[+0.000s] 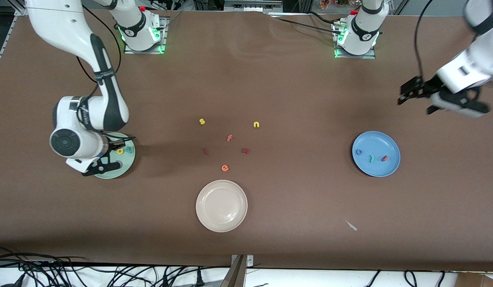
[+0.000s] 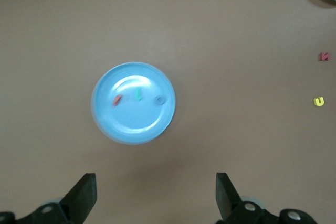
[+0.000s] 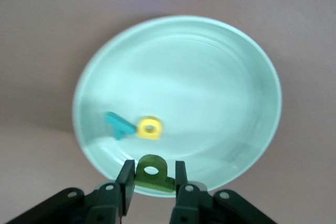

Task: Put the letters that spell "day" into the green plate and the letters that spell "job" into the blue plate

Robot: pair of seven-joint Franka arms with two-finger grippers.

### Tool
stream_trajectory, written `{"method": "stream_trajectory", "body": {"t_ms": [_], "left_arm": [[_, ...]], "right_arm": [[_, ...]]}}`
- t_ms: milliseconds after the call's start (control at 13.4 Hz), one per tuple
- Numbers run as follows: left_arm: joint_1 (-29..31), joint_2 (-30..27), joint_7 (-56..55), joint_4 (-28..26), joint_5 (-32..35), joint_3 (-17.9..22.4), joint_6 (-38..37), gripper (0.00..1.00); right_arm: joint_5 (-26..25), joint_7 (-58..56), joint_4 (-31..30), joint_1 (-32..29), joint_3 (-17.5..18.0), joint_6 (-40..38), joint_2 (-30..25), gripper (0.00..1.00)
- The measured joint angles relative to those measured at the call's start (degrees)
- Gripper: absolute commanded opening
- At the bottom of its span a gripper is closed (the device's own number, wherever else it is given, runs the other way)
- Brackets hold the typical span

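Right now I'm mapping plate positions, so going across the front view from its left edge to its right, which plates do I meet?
green plate under the right gripper → cream-white plate → blue plate

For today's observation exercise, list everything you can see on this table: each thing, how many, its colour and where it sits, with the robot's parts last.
green plate: 1, mint, right arm's end
yellow a, teal y: 1 each, in the green plate
dark green d: 1, between the right end effector's fingers, over the green plate
blue plate: 1, left arm's end
blue o, teal j, red b: 1 each, in the blue plate
cream plate: 1, nearest the front camera
loose letters: 6, yellow, pink, red, orange, mid-table
right end effector: shut on the d
left end effector: open, above the table near the blue plate
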Motion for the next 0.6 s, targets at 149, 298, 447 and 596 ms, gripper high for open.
{"method": "stream_trajectory", "body": {"t_ms": [149,298,447,596], "left_arm": [[0.25,-0.13,-2.22,5.99,0.96,0.34,-7.92,1.00],[0.39,0.15,-2.86,8.75,2.15,0.92,-11.18,1.00],[0.41,0.86,-6.15,9.93,2.55,0.93,-12.11,1.00],[0.36,1.87,-10.18,10.00,2.55,0.77,-12.42,1.00]], "right_arm": [[2.71,-0.43,0.17,-0.46,0.16,0.19,0.56,1.00],[3.81,-0.19,1.45,0.56,0.64,-0.43,0.52,1.00],[4.08,2.50,3.64,2.44,0.76,-3.38,0.42,1.00],[4.12,7.24,5.89,4.98,0.84,-7.15,0.27,1.00]]}}
